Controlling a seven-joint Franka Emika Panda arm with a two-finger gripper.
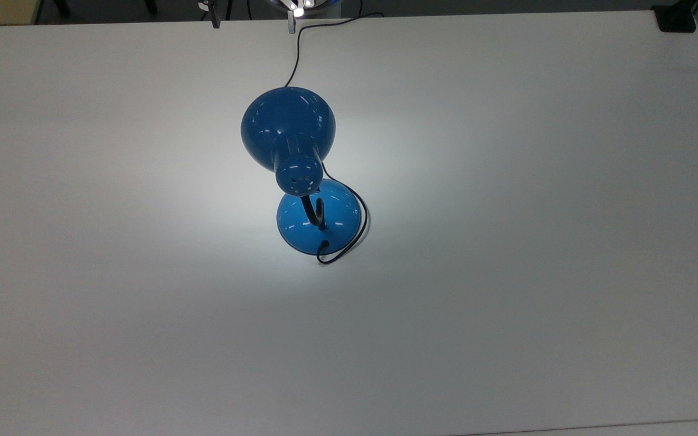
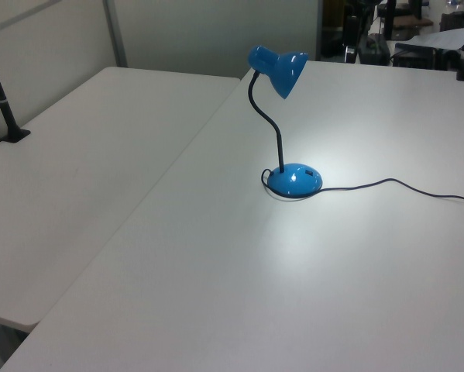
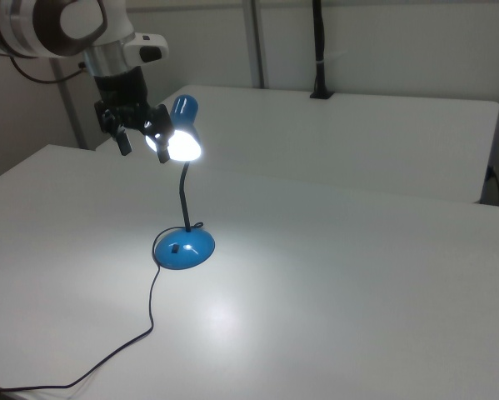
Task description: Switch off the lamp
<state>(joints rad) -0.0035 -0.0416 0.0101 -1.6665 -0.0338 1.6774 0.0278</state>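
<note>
The blue lamp (image 1: pixel 285 124) stands near the middle of the white table (image 1: pixel 506 272), lit, throwing a bright patch around its round base (image 1: pixel 319 221). In the right view its shade (image 3: pixel 184 125) glows on a black bendy neck above the base (image 3: pixel 184 248), which has a small dark switch slot. The left view has the shade (image 2: pixel 282 70) tilted toward the left view's right, over the base (image 2: pixel 295 180). A thin black cord (image 3: pixel 149 317) trails off the base. My gripper (image 3: pixel 142 143) hangs open in the air, just to the right view's left of the shade, holding nothing. The gripper (image 1: pixel 253 21) is at the top view's upper edge.
A second white table (image 2: pixel 84 155) adjoins along a seam. A black post (image 3: pixel 318 50) is clamped at its far edge. A black clamp (image 1: pixel 676 18) sits at the top view's upper right corner. The cord (image 2: pixel 386 184) crosses the table toward the left view's right.
</note>
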